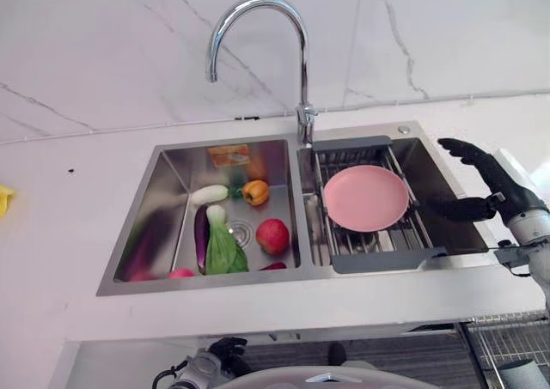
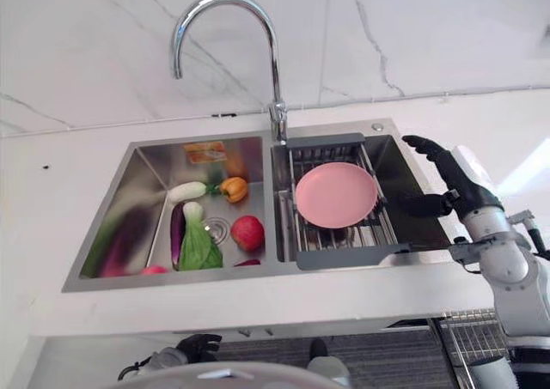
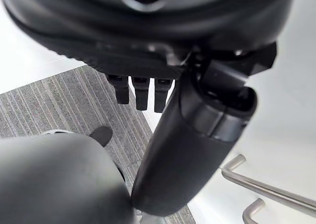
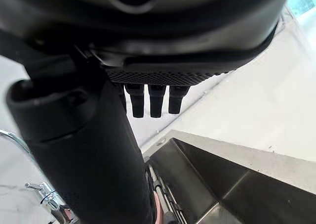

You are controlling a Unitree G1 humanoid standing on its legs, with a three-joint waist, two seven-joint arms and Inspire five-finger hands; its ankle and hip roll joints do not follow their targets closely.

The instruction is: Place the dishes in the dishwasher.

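Pink plate (image 1: pixel 365 197) lies flat on the rack (image 1: pixel 375 260) over the right sink basin. Right hand (image 1: pixel 485 183) hovers just right of it, fingers spread wide, holding nothing. Left hand (image 1: pixel 225 352) just below the counter's front edge, fingers relaxed. Best to pinch the plate's right rim.

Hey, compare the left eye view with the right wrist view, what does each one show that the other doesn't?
The left eye view alone shows the whole pink plate lying on the drain rack, plus vegetables and an apple in the left basin. The right wrist view alone shows the right hand from behind, fingers straight. Both share the sink, the faucet and the white counter.
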